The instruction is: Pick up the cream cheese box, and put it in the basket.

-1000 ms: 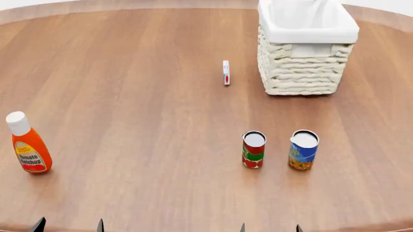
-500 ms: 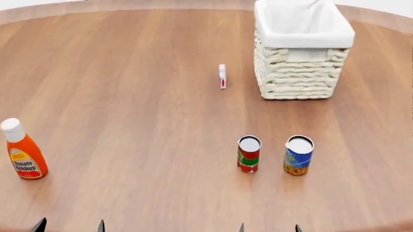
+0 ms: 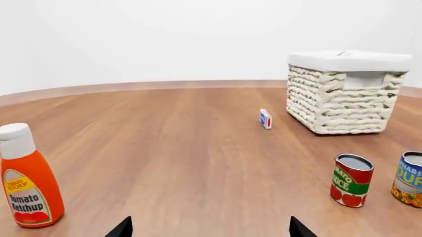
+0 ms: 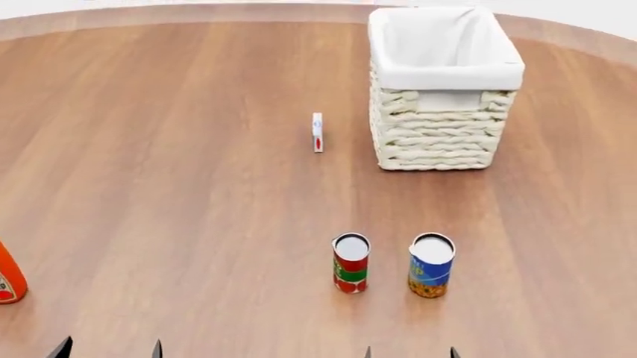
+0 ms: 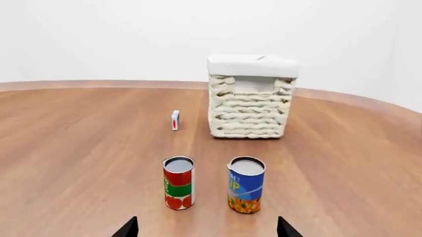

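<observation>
Cream cheese box (image 4: 318, 133) (on edge) — well beyond both tools, beside basket (image 4: 444, 134).

**Wooden table and what is set on it**

A round wooden table (image 4: 179, 186) is seen carrying five things. The basket (image 4: 438, 142) is placed toward the far side, with the cream cheese box (image 4: 318, 133) stood on edge just beside it, apart from its wall. Nearer the robot, a red can (image 4: 350, 263) and a blue can (image 4: 430, 265) are set upright side by side, not touching. A ketchup bottle (image 3: 27, 183) is stood well apart at the left edge of the head view.
</observation>
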Available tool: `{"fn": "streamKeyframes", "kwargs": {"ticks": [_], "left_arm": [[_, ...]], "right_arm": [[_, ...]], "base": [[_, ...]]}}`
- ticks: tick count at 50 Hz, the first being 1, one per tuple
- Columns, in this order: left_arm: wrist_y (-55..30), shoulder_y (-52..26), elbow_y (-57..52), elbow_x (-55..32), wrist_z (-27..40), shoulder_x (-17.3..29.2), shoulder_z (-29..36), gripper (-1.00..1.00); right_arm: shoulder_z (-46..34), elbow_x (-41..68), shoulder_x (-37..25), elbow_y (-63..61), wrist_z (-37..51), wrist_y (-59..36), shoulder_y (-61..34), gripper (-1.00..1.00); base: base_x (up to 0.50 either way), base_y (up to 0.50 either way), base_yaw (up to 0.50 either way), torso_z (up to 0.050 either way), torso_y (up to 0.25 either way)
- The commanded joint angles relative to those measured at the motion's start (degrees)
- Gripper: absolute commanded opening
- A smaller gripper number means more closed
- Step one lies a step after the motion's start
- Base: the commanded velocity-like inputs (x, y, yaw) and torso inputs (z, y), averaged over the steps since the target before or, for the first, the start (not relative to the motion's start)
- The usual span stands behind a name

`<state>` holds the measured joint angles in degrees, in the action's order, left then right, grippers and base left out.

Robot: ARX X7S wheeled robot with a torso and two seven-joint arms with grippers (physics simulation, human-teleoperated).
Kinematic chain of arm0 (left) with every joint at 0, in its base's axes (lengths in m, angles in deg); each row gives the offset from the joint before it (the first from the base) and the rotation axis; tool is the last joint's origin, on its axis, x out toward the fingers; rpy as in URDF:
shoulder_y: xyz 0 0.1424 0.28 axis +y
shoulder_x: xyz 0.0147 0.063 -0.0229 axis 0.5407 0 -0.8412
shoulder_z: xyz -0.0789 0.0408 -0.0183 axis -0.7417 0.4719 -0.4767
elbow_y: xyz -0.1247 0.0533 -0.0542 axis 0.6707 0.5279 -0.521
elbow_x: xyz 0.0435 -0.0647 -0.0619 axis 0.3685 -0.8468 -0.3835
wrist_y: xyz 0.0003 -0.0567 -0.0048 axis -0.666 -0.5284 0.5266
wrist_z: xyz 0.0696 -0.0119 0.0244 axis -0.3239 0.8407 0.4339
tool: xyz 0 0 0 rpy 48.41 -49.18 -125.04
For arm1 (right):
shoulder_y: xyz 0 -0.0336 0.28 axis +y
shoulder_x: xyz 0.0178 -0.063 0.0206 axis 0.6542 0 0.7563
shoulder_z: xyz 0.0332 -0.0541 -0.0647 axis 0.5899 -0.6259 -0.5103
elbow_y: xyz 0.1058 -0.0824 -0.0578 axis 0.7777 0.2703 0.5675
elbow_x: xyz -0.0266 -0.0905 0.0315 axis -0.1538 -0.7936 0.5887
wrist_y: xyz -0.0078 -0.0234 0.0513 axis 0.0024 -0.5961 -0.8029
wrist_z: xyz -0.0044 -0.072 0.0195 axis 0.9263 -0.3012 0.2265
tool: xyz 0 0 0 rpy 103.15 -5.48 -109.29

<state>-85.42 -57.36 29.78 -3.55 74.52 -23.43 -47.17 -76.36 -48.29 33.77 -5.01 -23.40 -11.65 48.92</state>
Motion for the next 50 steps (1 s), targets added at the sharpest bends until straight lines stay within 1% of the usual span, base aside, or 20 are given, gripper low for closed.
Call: {"fn": "streamKeyframes", "kwargs": {"ticks": [1,14,24,36,44,50], "left_arm": [[0.0,0.0,-0.1,-0.7,0.9,0.8,1.0,1.0],[0.3,-0.1,0.1,-1.4,1.9,1.5,1.9,1.0],[0.7,-0.5,1.0,-1.8,2.3,1.9,2.7,1.0],[0.8,-0.5,0.8,-2.2,3.1,2.4,3.4,1.0],[0.9,-0.6,1.0,-2.3,3.6,2.6,3.9,1.0],[0.6,-0.7,1.0,-2.6,3.9,2.9,4.1,1.0]], "right_arm": [[-1.2,0.2,-0.8,0.3,1.0,0.4,-0.1,1.0],[-3.3,-1.2,-1.5,0.5,2.2,1.9,0.6,1.0],[-4.8,-2.4,-2.0,0.7,3.1,3.4,1.1,1.0],[-5.2,-1.0,-2.5,1.2,3.2,3.2,0.6,1.0],[-5.6,-0.6,-2.9,0.6,3.5,3.0,0.7,1.0],[-5.9,-0.3,-3.0,1.4,3.6,3.1,0.3,1.0]], "base": [[0.28,-0.27,0.0,0.0,0.0],[0.28,-0.24,0.0,0.0,0.0],[0.27,-0.04,0.0,0.0,0.0],[0.23,-0.01,0.0,0.0,0.0],[0.28,-0.13,0.0,0.0,0.0],[0.31,-0.28,0.0,0.0,0.0]]}}
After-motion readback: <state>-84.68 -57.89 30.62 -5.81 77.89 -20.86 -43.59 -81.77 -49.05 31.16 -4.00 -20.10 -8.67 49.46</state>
